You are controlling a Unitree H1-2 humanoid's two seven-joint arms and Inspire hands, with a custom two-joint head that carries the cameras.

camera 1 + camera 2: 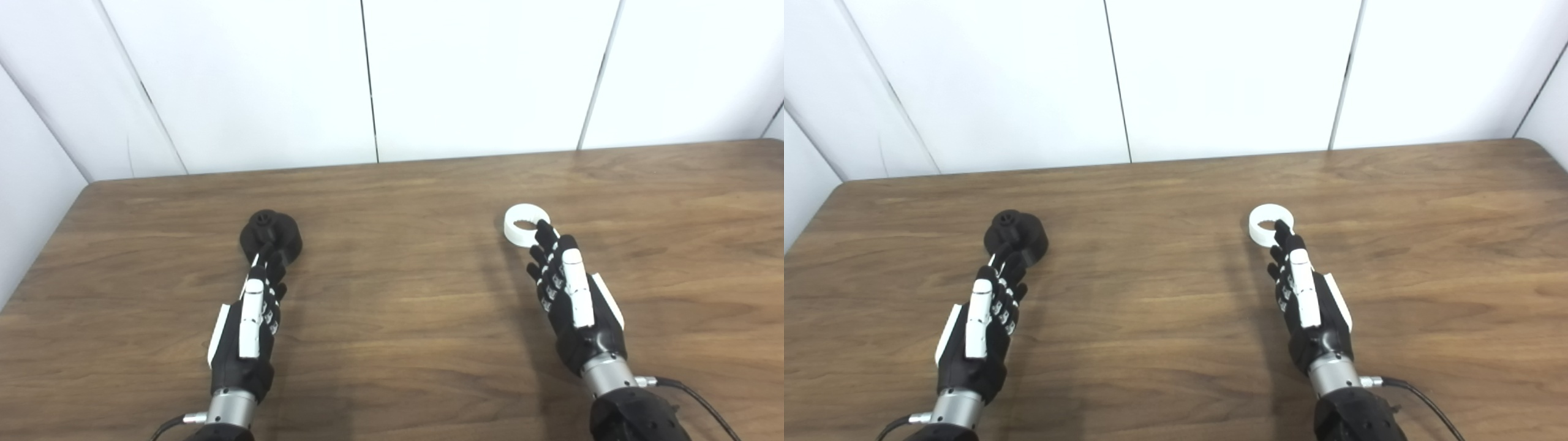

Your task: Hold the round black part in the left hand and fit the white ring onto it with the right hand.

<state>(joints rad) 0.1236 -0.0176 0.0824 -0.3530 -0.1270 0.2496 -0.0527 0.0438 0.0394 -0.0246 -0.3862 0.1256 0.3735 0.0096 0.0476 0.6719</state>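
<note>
The round black part point(270, 234) lies on the wooden table point(398, 294) left of centre, with a raised hub on top. My left hand point(254, 312) lies just near of it, fingers stretched out together, the fingertips point(267, 254) reaching the part's near edge. The white ring point(525, 225) lies flat on the table right of centre. My right hand point(566, 288) is open just near of it, with one fingertip point(542, 228) over the ring's near rim. Neither hand holds anything.
White wall panels point(367, 79) stand along the table's far edge and at the left side. A black cable point(698, 398) trails from my right wrist.
</note>
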